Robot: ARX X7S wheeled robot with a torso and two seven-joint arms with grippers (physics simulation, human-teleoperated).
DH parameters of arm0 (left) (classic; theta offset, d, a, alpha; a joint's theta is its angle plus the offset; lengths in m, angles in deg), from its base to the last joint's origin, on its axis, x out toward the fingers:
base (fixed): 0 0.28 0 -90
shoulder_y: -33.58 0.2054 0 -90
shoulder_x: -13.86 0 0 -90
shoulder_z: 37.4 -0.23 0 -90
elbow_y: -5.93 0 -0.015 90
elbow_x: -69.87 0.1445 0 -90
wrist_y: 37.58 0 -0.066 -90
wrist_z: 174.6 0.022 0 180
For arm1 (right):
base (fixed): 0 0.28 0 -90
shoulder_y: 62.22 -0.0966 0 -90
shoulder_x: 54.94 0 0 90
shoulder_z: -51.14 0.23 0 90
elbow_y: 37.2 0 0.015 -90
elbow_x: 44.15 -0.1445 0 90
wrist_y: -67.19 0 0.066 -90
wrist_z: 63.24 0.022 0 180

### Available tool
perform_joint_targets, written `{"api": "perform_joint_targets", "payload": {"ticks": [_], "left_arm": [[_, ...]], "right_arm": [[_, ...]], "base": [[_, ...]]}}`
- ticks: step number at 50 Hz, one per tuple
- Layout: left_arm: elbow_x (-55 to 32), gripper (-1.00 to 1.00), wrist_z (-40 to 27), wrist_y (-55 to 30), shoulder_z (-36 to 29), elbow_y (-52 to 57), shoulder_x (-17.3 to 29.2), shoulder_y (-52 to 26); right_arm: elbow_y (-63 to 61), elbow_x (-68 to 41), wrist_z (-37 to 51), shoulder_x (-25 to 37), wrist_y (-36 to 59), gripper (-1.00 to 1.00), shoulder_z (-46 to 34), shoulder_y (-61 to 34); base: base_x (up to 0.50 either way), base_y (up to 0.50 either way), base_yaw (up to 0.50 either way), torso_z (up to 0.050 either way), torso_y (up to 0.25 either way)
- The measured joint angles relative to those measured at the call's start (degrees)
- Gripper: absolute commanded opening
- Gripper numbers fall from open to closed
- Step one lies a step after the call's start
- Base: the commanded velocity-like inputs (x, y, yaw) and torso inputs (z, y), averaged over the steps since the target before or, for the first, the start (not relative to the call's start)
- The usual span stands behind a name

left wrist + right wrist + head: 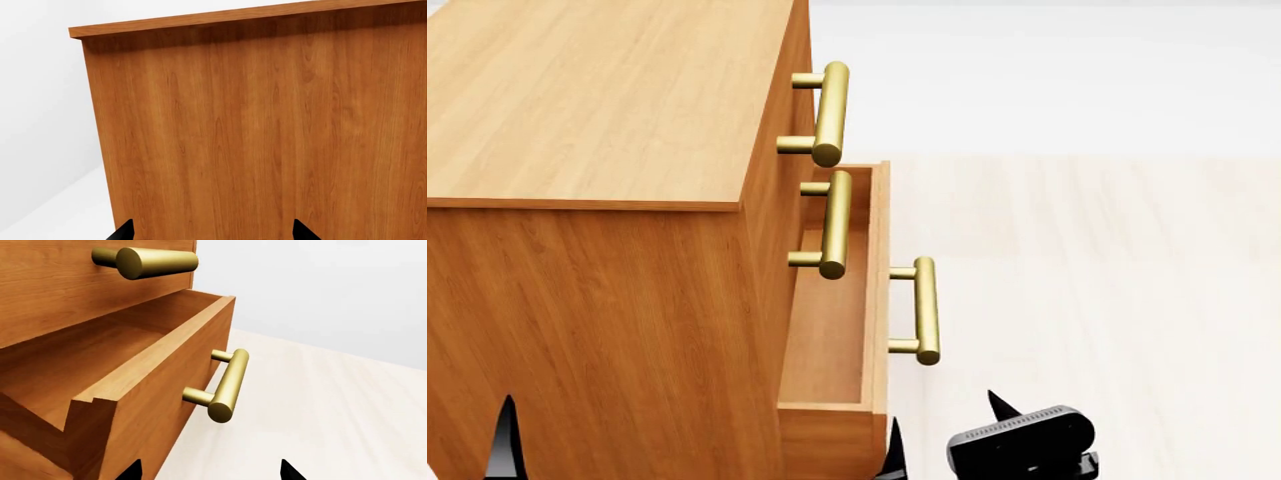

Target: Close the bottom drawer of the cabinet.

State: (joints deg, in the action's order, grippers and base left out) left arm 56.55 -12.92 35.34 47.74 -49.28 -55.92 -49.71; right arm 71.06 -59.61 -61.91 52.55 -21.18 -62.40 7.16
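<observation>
**Ana:** Drawers first. Where is the bottom drawer (827, 340) against the cabinet (601, 300)?

**Ben:** Pulled out from the cabinet's front, its inside bare wood. The head view looks down on it: its handle (924, 310) stands further out from the cabinet than the two upper handles (830, 112), which sit one above the other on shut fronts.

**Ana:** Does the right wrist view add anything?

**Ben:** It shows the drawer (133, 385) from close by, at its open corner, with the stepped cut of the side wall and the bar handle (227, 385) on two posts. One upper handle (150, 261) sits above it. The pale floor (320, 410) spreads away from the cabinet front.

**Ana:** And the left wrist view?

**Ben:** No drawer there at all, only the cabinet's plain side panel (267, 135) under the overhanging top.

**Ana:** Grippers?

**Ben:** The right gripper (210, 471) shows two dark tips spread apart with nothing between them, just beside the drawer's front and short of its handle. The left gripper (213, 231) is likewise spread and holds nothing, its tips facing the side panel; whether they touch it I cannot tell.
</observation>
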Motion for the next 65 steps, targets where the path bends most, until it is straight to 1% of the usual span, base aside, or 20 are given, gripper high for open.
{"api": "perform_joint_targets", "payload": {"ticks": [32,65], "left_arm": [[-0.46,1.00,-0.47,0.58,-0.09,0.01,0.52,0.41],[-0.91,1.00,-0.91,0.94,-0.26,-0.20,0.97,0.48]], "right_arm": [[-0.12,2.27,0.38,-3.75,3.14,1.00,-4.90,-2.91],[-7.50,4.31,-0.78,-2.71,9.25,1.00,-9.79,-4.10]], "base": [[0.00,0.00,0.00,0.000,0.000],[0.00,0.00,0.00,0.000,0.000]]}}
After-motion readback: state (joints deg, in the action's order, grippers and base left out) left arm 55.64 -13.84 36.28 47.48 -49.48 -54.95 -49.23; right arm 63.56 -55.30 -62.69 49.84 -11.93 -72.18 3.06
